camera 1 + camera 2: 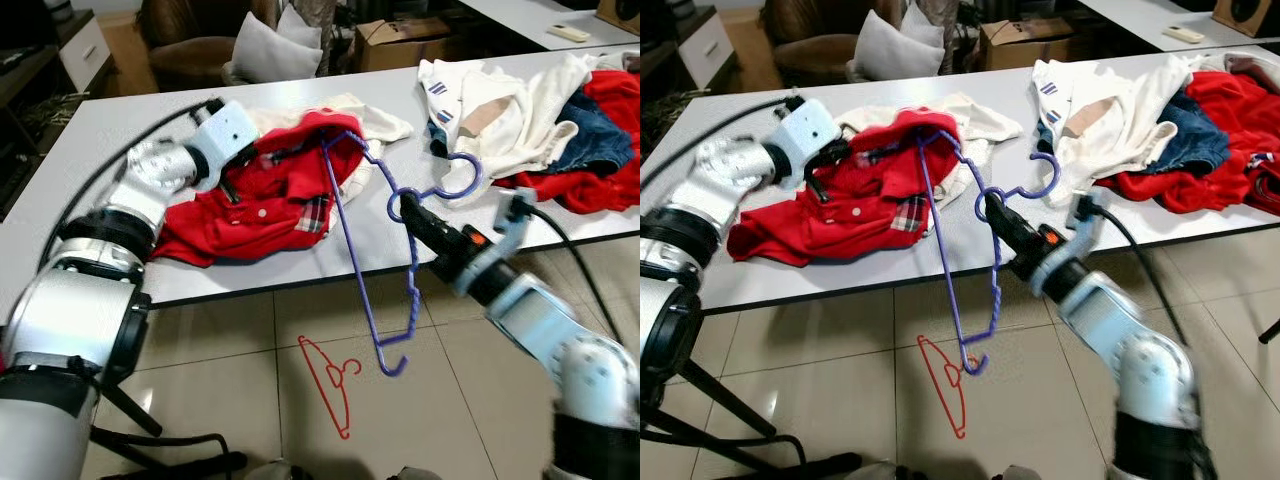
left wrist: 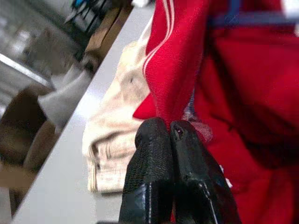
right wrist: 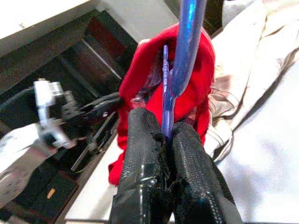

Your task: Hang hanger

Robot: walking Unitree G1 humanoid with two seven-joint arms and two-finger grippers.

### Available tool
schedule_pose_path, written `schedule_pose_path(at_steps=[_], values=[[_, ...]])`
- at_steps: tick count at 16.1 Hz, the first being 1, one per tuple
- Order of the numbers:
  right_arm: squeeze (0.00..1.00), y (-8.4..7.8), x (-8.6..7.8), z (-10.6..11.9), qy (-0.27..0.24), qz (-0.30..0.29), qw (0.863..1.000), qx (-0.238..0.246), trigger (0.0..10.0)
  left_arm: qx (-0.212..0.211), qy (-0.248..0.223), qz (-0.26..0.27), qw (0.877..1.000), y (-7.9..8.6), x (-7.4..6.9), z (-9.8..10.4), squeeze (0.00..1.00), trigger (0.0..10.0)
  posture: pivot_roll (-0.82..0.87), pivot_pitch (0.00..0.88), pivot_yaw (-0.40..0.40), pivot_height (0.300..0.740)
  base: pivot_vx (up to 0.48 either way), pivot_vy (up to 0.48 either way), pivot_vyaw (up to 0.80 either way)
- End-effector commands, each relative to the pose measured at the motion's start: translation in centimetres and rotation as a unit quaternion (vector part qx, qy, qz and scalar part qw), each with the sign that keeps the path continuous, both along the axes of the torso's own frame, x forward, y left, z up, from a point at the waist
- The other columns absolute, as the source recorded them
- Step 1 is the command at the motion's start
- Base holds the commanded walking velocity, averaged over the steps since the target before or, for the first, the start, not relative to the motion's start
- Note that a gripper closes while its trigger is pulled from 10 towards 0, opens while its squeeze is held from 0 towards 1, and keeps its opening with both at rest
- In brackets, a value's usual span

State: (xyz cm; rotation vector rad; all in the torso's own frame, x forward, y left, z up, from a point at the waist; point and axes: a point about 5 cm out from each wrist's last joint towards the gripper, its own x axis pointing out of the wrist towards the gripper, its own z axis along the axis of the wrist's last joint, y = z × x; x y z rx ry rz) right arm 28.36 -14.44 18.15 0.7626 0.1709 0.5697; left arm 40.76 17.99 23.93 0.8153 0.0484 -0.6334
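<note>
While the right gripper (image 1: 408, 208) pinches the blue hanger (image 1: 372, 262) at the neck just below its hook, fingers closed tight on the thin wire, one shoulder of the hanger is pushed up into the red shirt (image 1: 262, 203), apparently so the garment can be threaded onto it. From that shirt, the hanger's long lower bar slopes out past the desk (image 1: 90, 135) edge and hangs over the tiled floor. The left gripper (image 2: 168, 140) sits on the shirt's far side from the hanger, fingers shut on a fold of red cloth, lifting it; this looks meant to hold the opening up while the hanger goes in. The shirt is soft knit, crumpled, with white buttons and a plaid inner facing; a cream garment (image 1: 372, 118) lies just behind it. The hanger is slim, glossy and springy-looking, with curled ends. Below the shirt, on the floor, lies a red hanger (image 1: 331, 384) of similar wire shape.
</note>
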Motion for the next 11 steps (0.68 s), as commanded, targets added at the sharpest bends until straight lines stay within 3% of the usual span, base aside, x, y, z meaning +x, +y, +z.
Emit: schedule_pose_path(at_steps=[1, 2, 5, 6, 8, 11], values=[[0.00, 0.5, 0.4, 0.2, 0.002, 0.000, 1.000, 0.003, 0.0, 0.019, -0.026, -0.041, 0.999, -0.7, -0.1, 2.2, 0.00, 0.0, -0.23, 0.000, 0.070, 0.710, 0.000, 0.000, 0.00], [0.00, 1.7, 0.7, 0.5, 0.000, 0.019, 1.000, 0.021, 0.0, 0.031, -0.044, -0.078, 0.995, -1.5, -0.5, 3.4, 0.00, 0.0, -0.20, 0.000, 0.064, 0.710, 0.000, 0.000, 0.00], [0.00, 3.0, 1.4, 1.7, -0.010, 0.034, 0.996, 0.077, 0.0, 0.045, -0.048, -0.127, 0.990, -2.6, -1.4, 4.0, 0.00, 0.0, -0.20, 0.000, 0.078, 0.710, 0.000, 0.000, 0.00], [0.00, 3.1, 1.6, 1.8, -0.009, 0.031, 0.996, 0.086, 0.0, 0.057, -0.044, -0.138, 0.988, -2.7, -1.7, 3.9, 0.00, 0.0, -0.20, 0.000, 0.085, 0.710, 0.000, 0.000, 0.00], [0.00, 2.6, 3.1, 1.8, 0.018, -0.038, 0.987, 0.153, 0.0, 0.091, -0.018, -0.155, 0.984, -1.9, -3.1, 3.8, 0.00, 0.0, -0.19, 0.000, 0.101, 0.710, 0.000, 0.000, 0.00], [0.00, 2.4, 3.6, 1.5, 0.019, -0.059, 0.983, 0.175, 0.0, 0.068, 0.020, -0.185, 0.980, -2.0, -4.7, 3.5, 0.00, 0.0, -0.19, 0.000, 0.109, 0.710, 0.000, 0.000, 0.00]])
